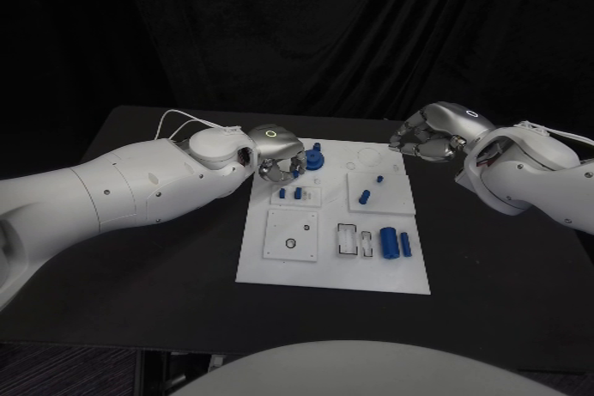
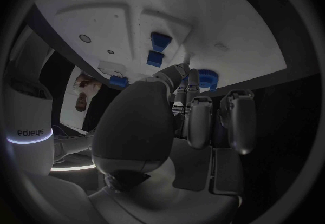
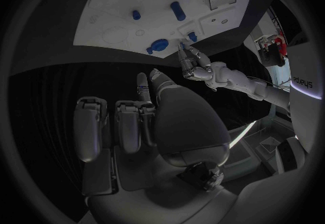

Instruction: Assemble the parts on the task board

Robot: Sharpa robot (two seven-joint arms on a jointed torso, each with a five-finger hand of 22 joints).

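Note:
The white task board lies mid-table. At its far left corner stands a round blue gear-like part with a peg just behind it. My left hand hovers right beside it, fingers curled, tips a little above the board; in the left wrist view the fingertips reach next to the gear. I see a small blue piece between them. Two small blue pegs stand just in front of the hand. My right hand hangs off the board's far right corner, fingers curled in on nothing, as its wrist view confirms.
More blue parts are on the board: an upright piece right of centre and two cylinders lying near the front right, beside two narrow slots. A square plate with an oval hole is at front left. Black table surrounds the board.

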